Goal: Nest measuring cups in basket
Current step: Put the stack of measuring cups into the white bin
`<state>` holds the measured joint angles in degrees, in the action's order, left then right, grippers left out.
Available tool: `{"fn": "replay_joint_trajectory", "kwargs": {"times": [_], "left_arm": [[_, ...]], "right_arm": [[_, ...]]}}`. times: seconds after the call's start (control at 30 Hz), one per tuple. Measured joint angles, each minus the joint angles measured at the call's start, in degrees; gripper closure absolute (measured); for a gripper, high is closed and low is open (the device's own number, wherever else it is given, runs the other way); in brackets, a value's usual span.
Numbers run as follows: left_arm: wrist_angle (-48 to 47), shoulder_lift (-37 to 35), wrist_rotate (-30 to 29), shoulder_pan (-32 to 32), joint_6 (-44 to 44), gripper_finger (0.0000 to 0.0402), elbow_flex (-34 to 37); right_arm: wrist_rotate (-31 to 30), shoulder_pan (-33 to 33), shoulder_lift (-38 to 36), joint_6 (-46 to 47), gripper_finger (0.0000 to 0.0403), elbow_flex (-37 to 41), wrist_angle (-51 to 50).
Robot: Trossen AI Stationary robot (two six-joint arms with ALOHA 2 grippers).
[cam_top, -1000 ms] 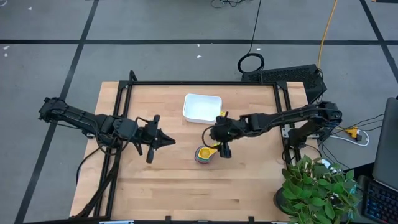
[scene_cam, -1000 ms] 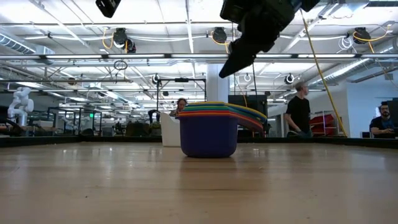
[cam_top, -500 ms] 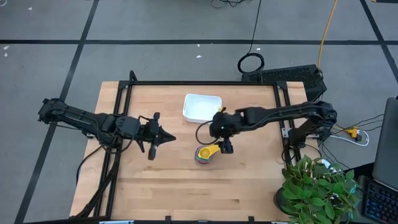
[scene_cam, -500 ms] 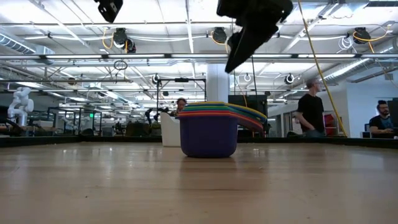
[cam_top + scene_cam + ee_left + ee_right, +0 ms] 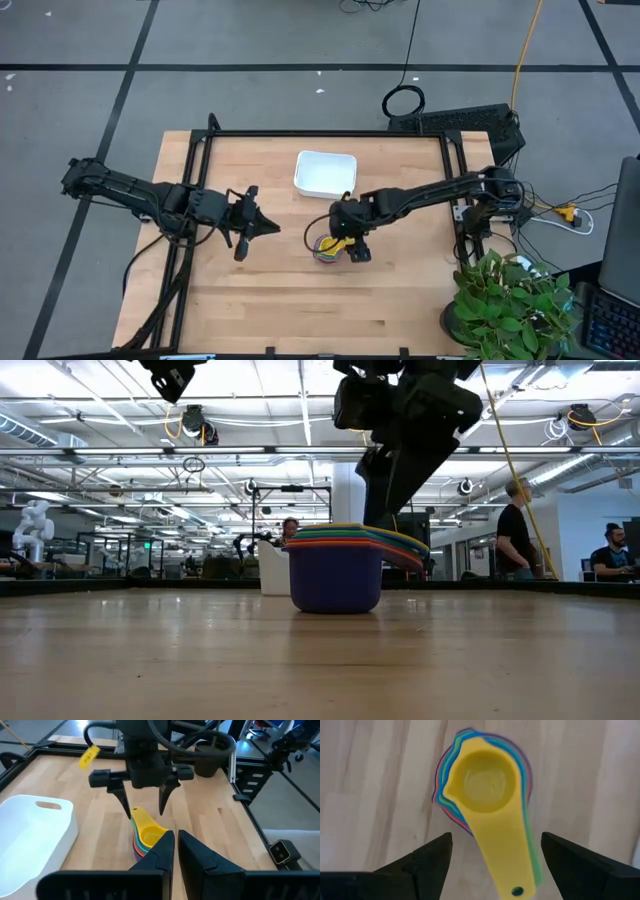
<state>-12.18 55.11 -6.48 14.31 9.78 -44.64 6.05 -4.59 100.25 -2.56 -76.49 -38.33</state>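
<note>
The measuring cups [image 5: 328, 247] sit nested on the desk [image 5: 260, 300], outside the basket [image 5: 324, 172]. Right pincer [image 5: 145, 802] hovers above their handles, fingers apart. Left pincer [image 5: 175, 851] waits nearby, seemingly pressed together.

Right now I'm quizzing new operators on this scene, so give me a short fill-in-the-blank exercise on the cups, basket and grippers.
1. The top cup of the nested stack is coloured ____.
2. The white basket holds ____ cups.
3. The right gripper hangs above the stack's handles with its fingers ____.
4. The left gripper, away from the stack, has its fingers ____.

Missing words: yellow; no; open; shut
</note>
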Motion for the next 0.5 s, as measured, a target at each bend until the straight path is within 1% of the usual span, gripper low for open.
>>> {"fn": "replay_joint_trajectory", "kwargs": {"times": [0.2,0.37,0.5], "left_arm": [[0.0,0.0,0.0,0.0,0.2,0.0378,0.0],[-0.1,0.0,1.6,0.0,0.8,0.0378,0.0],[-0.4,0.0,1.7,0.0,0.8,0.0378,0.0]], "right_arm": [[-0.4,-0.2,3.0,-1.2,0.0103,0.0,-0.7],[-0.4,-0.2,5.7,-1.5,0.0103,0.0,-1.0],[-0.3,-0.2,6.2,-1.6,0.0103,0.0,-0.8]]}}
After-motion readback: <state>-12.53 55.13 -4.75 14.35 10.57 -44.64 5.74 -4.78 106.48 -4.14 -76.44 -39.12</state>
